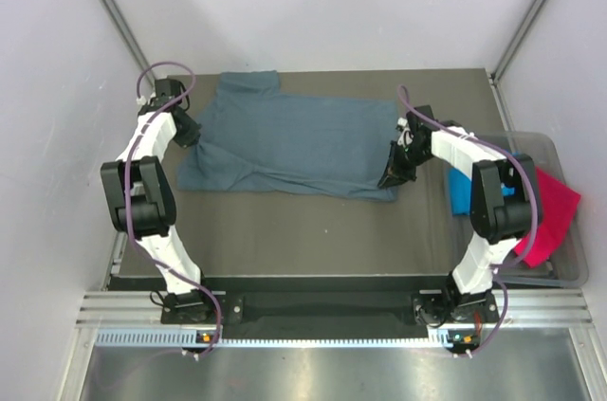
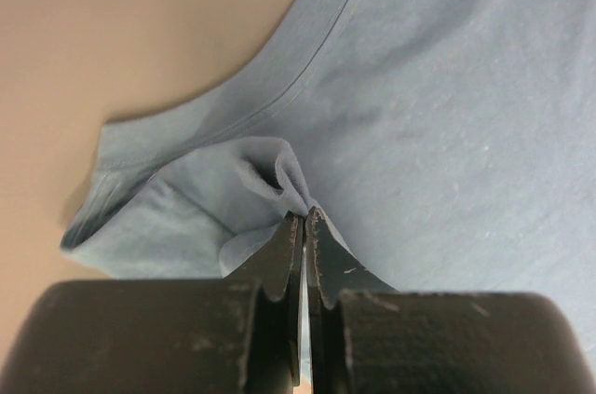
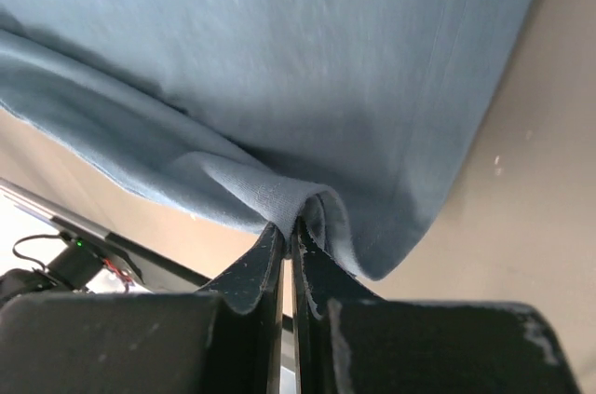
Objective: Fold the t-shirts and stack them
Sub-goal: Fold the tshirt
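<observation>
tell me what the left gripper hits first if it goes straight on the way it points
The left gripper, shut on a pinch of the dusty slate-blue cloth t-shirt, would first push into that shirt's bunched fold just ahead; beyond it probably brown table, though depth is unclear.

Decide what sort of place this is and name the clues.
Probably a robot lab test cell: left arm and right arm mounted at a table, plain white walls, slate-blue t-shirt spread out.

Slate-blue t-shirt [image 2: 438, 115] fills right and centre of frame, curved hemmed edge running from top centre to mid-left. Left gripper [image 2: 304, 226] at bottom centre, jaws pressed together on a pinched fold. Tan table [image 2: 112, 31] upper left.
</observation>
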Available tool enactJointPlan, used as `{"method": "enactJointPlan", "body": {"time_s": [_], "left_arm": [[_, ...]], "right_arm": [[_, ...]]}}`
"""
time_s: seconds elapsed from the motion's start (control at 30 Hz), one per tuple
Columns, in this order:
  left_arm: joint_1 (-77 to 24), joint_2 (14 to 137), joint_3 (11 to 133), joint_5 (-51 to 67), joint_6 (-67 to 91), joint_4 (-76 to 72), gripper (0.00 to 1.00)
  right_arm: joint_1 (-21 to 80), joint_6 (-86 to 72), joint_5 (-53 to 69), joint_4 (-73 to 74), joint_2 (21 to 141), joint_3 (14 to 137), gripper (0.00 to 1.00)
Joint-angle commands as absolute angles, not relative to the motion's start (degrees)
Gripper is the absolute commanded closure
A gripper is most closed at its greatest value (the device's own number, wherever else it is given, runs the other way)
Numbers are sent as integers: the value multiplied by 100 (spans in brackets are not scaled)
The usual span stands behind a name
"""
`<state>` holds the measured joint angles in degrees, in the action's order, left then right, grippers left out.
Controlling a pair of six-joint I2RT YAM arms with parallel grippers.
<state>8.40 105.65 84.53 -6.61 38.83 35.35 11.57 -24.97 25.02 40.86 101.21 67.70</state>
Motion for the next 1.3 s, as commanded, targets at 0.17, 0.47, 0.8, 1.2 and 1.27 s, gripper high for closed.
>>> {"method": "enactJointPlan", "body": {"time_s": [0.17,0.47,0.8,1.2,1.27], "left_arm": [[835,10916,9193,-887,3797,3392,100],[931,11065,9334,-1055,3797,3454,100],[1011,11188,9273,-800,3814,3402,100],[1011,11285,9220,-466,3815,3164,100],[1011,11311,9228,-466,3797,3164,100]], "right_arm": [[914,-2268,2707,4377,10730,7812,95],[923,-2171,2918,4614,11513,8613,93],[914,-2092,2585,5088,12067,9668,92],[817,-2206,2215,4790,11926,9518,87],[826,-2215,2163,4790,11953,9545,86]]}}
